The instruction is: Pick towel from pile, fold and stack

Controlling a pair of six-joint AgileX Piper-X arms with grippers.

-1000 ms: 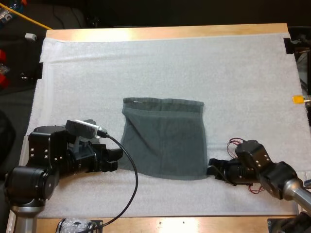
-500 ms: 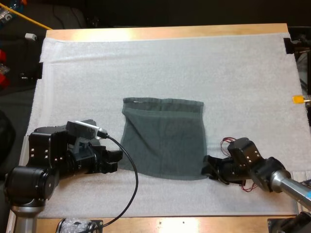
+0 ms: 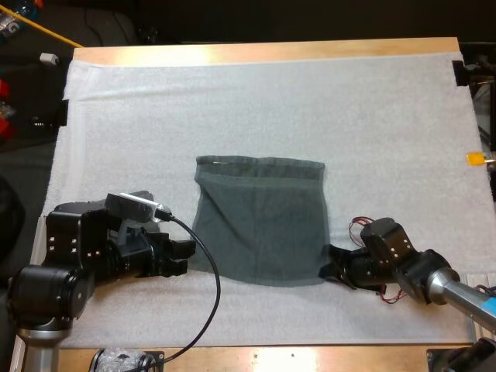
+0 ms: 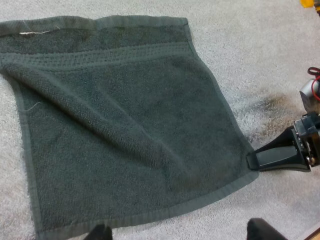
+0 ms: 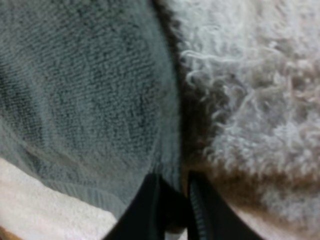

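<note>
Towel [image 3: 260, 221] spread flat on white mat [image 3: 232, 101], midway between the mat's left and right edges and closer to its near edge. Diagonal crease runs across it. Right gripper [image 3: 326, 262] sits low at the towel's near right corner, fingers [image 5: 150, 202] almost together with the hem pinched between them. Left gripper [image 3: 187, 256] is high above the mat, not touching, fingers [image 4: 100, 233] spread apart, holding nothing.

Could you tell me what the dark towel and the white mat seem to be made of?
The towel looks like dark grey-green terry cloth, matte, with looped pile, a woven band and hemmed edges. The mat looks like soft white fabric, perhaps fleece: curly fibres show close up.
</note>
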